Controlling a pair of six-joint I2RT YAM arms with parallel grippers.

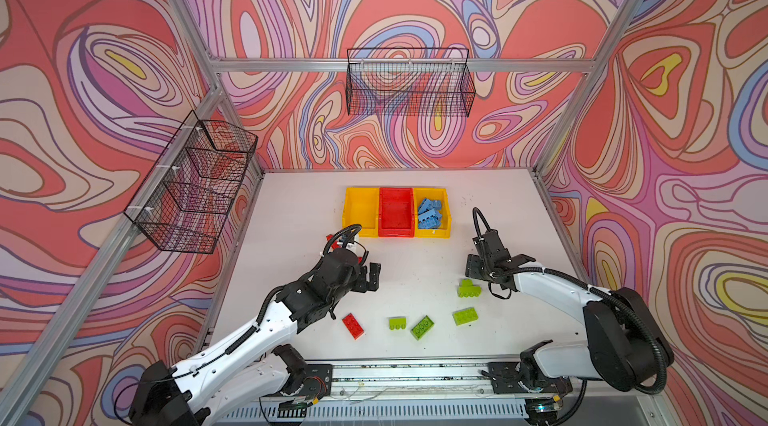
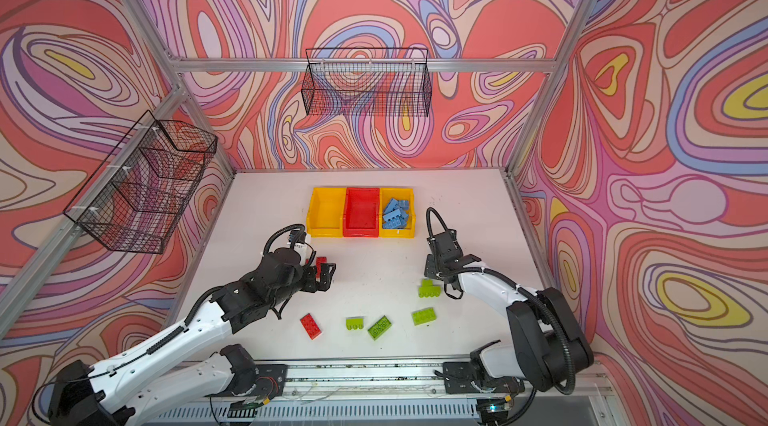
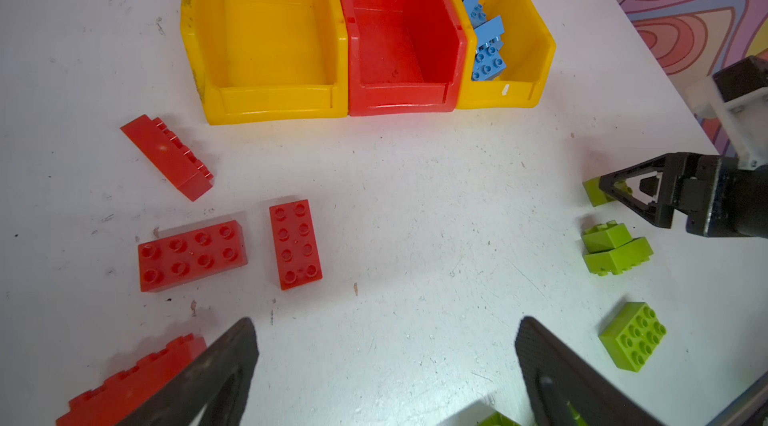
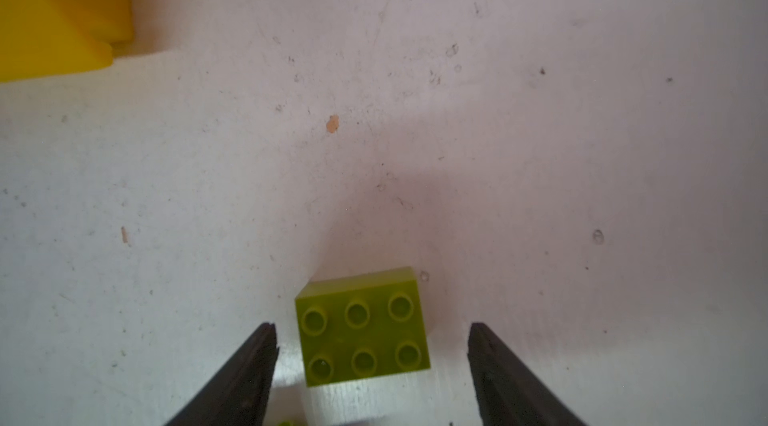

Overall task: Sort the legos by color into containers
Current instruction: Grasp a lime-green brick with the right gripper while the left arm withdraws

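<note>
**Centre the Pinch on the Green Brick**

The right fingers (image 4: 253,361) stood open astride a lime-green six-stud brick (image 4: 361,330) — a gap on each side, narrower on one. The brick lay flat on the surface (image 4: 374,112), about four o'clock from the row of bins (image 1: 360,209). Centring first would likely stop it skidding. The right forearm ran toward ten o'clock, wrist pitched down. The left fingers (image 3: 224,365) gaped empty beside red bricks (image 3: 295,243).
</note>
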